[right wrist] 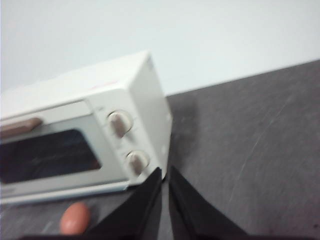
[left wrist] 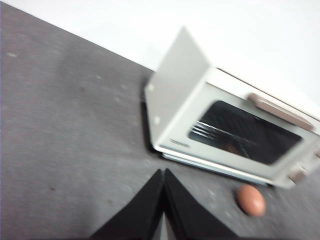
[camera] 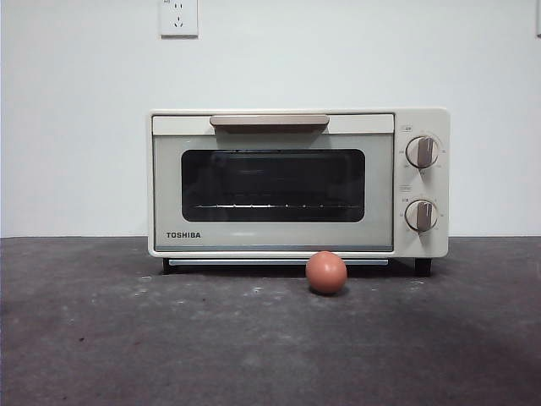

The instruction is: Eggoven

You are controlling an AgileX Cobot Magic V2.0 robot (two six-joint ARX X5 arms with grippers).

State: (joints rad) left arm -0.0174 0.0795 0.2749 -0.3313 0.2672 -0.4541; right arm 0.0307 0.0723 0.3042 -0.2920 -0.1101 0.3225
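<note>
Nearest the front camera, bare dark grey tabletop runs back to the egg, which is small, smooth and reddish-brown. It lies on the table just in front of the oven's lower edge, below the right part of the door and clear of both grippers.

Behind the egg stands the cream TOSHIBA toaster oven, upright on short dark feet with its door shut. A brown handle runs across the top of the door. Through the dark glass window a wire rack shows, and nothing can be made out lying on it. Two grey knobs sit one above the other on the right panel.

Farthest back is a white wall with a power socket above the oven.

The left gripper hangs over the table off the oven's left front corner, its two black jaws pressed together at the tips and holding nothing. The right gripper hangs well away from the oven and its knobs, its jaws nearly touching, with only a thin slit between them and nothing held.
</note>
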